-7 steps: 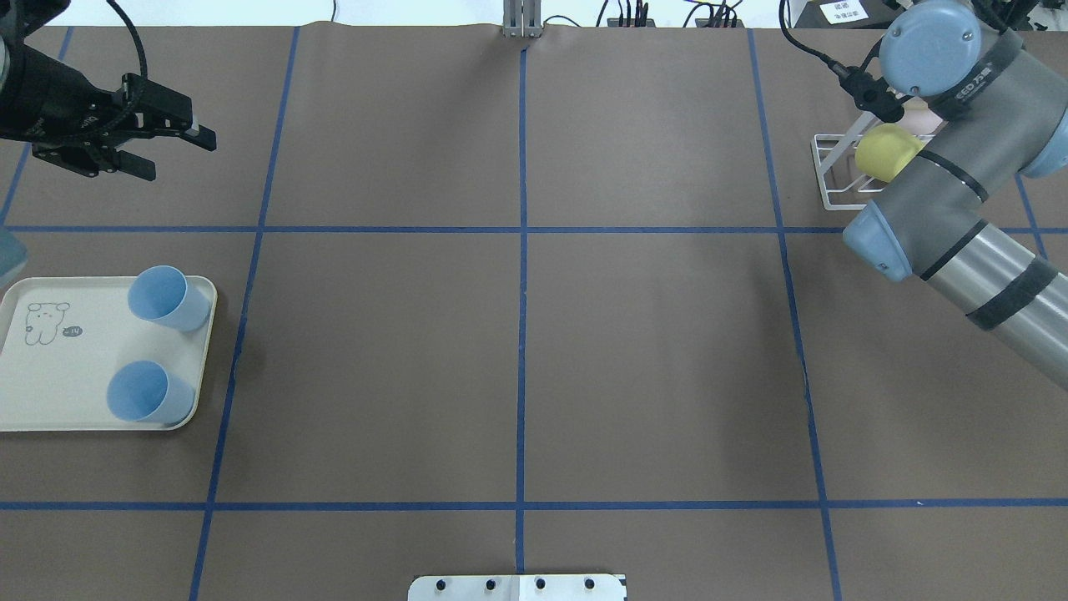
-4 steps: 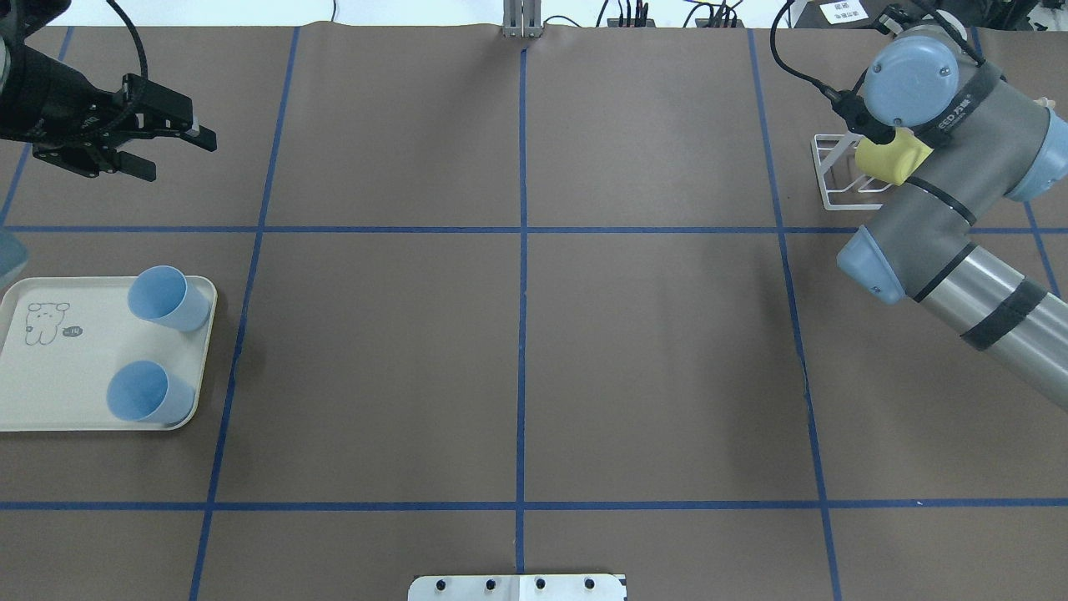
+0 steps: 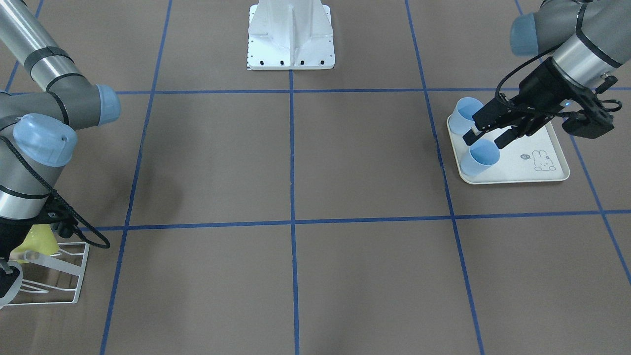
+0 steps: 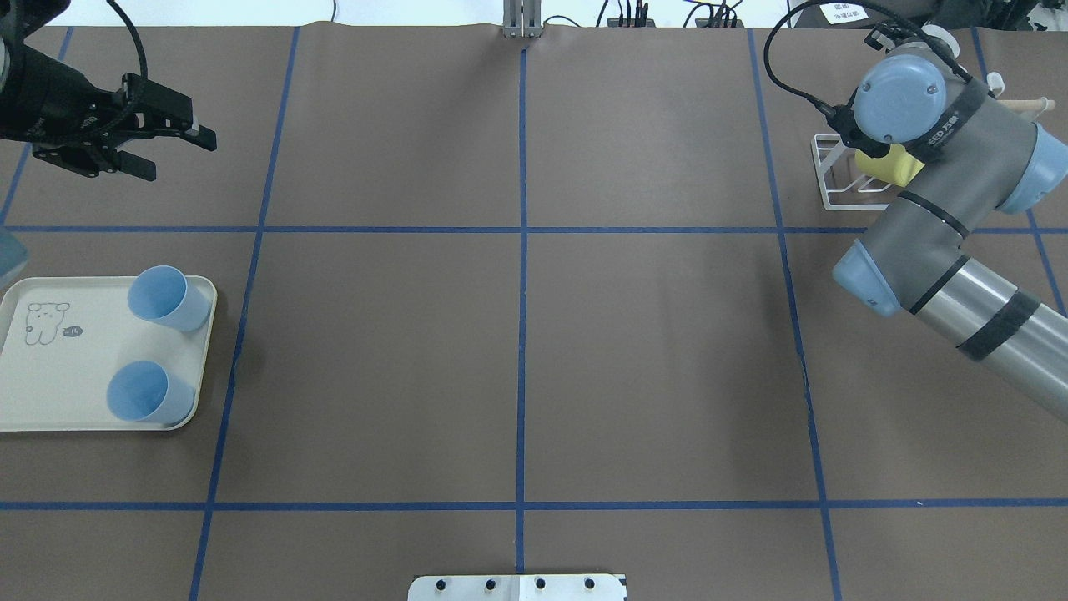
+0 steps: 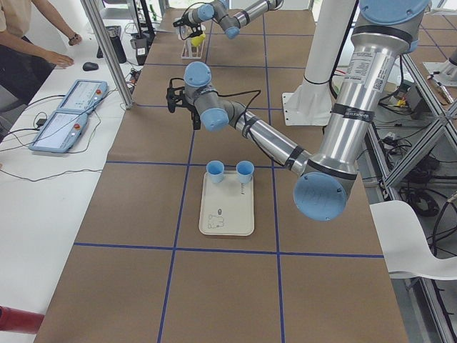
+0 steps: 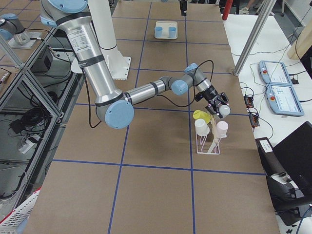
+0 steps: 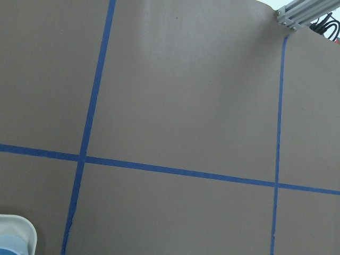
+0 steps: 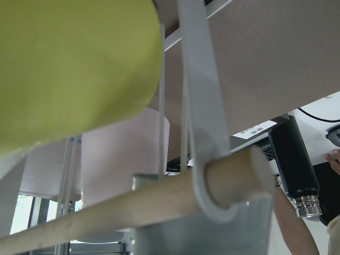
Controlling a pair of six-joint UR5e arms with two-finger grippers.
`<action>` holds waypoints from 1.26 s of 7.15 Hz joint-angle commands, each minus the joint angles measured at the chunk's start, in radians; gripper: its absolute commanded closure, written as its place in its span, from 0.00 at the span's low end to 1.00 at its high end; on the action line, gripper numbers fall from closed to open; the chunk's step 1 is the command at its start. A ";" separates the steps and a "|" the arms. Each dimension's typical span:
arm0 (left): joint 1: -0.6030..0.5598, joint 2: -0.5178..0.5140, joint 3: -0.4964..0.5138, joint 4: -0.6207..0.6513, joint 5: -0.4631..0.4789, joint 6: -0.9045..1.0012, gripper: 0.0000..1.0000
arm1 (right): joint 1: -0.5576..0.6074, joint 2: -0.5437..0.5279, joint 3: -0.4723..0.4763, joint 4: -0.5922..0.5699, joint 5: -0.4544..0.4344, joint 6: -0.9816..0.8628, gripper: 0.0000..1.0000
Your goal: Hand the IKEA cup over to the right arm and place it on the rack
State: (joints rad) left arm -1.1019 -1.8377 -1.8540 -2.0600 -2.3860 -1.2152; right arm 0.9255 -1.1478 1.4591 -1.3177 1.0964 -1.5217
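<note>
At the white wire rack (image 4: 822,171), a smooth yellow cup (image 4: 897,163); right gripper (image 6: 218,103) state hidden, left gripper (image 4: 182,159) spread

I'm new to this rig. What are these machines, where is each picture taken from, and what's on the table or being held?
Two robot arms share a brown table. One camera looks down from behind the robot, one faces it from across the table, two look along the table from its ends, and one sits on each wrist. The left gripper is open and empty, hanging near a tray with two blue cups. The right arm reaches to a white wire rack holding a yellow cup, a white cup and a pink cup. Whether the right gripper grips anything cannot be told.
</note>
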 commanded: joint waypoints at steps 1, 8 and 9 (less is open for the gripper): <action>0.000 0.000 0.001 0.000 0.001 0.000 0.00 | -0.008 0.000 -0.013 0.000 -0.001 -0.002 0.01; -0.018 0.001 -0.013 0.003 0.002 0.013 0.00 | -0.007 0.068 0.068 -0.008 0.160 0.295 0.01; -0.032 0.009 -0.020 0.003 0.002 0.014 0.00 | 0.001 0.068 0.123 -0.012 0.254 0.469 0.01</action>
State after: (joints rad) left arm -1.1186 -1.8353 -1.8673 -2.0569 -2.3840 -1.2050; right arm 0.9194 -1.0889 1.5254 -1.3249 1.2348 -1.2457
